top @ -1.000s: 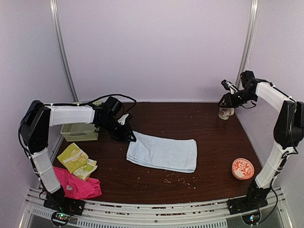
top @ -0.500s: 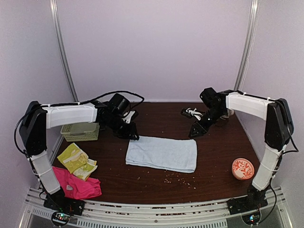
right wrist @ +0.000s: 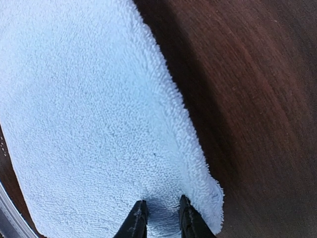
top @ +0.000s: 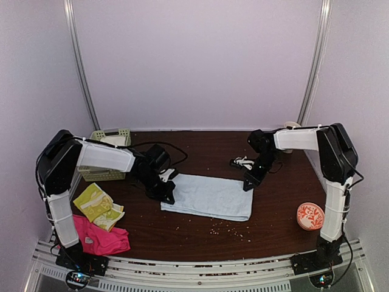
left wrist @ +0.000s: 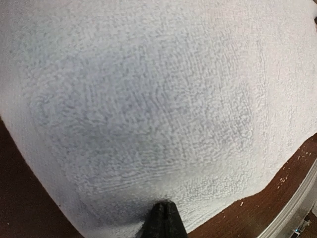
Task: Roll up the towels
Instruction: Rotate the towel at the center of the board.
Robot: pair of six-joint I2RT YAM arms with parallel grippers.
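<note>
My left gripper (top: pixel 165 193) sits low at the left edge of the blue towel (top: pixel 209 196), which lies flat in the middle of the table (top: pixel 273 234). In the wrist view my fingers (left wrist: pixel 163 223) are pressed together with no gap, right at the towel's edge. Honestly can't tell if any cloth is caught between them.

My right gripper (top: pixel 249 181) is at the towel's far right corner, jaws a narrow gap apart with cloth showing in between, finger bases cut off by the frame.

The yellow-green towel (top: pixel 97 205) and pink towel (top: pixel 97 238) lie near left, touching. The basket (top: pixel 103 173) is half hidden behind my left arm.
</note>
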